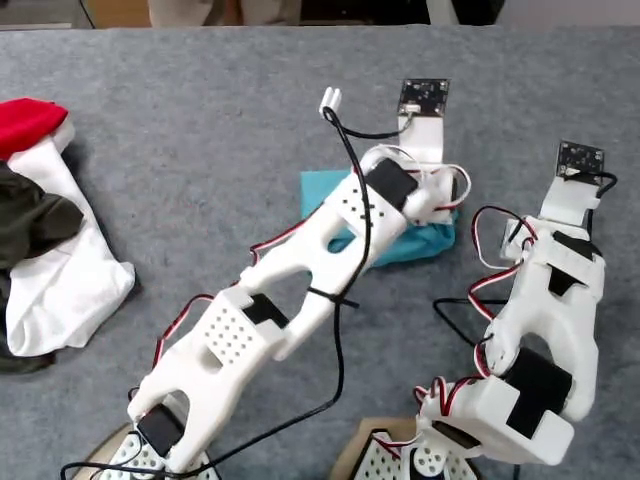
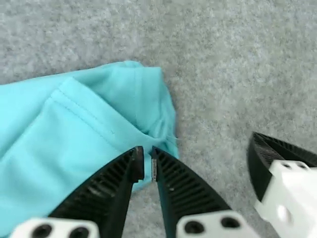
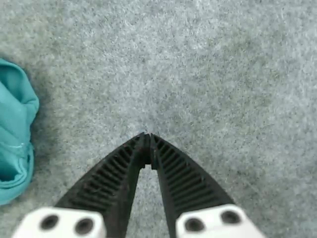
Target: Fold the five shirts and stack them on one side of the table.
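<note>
teal shirt (image 2: 74,134) lies bunched on the grey table (image 1: 200,130), directly under the left gripper (image 2: 147,166). the gripper's tips hover over the shirt's near edge, by a stitched hem and a rounded fold. its fingers (image 2: 119,183) are clenched almost together, with only a sliver of a gap between the tips. whether any fabric is pinched there cannot be told. in the high view the left arm stretches across the table and covers much of this shirt, so teal cloth peeks out on either side of its wrist.

the right gripper (image 3: 147,148) is clenched too, its tips meeting over bare table and holding nothing. the teal shirt sits just beside it, towards the left gripper, with its curled edge near but apart from the tips. the two grippers are close together, and a black finger and white housing of the right one stand just beside the left gripper's fingers.

well apart from both grippers, out past the left arm's side, more shirts lie in a loose unfolded heap. a white shirt (image 1: 60,270) is spread widest, a dark shirt (image 1: 30,225) is crumpled on top of it, and a red shirt (image 1: 25,120) touches its far end.
</note>
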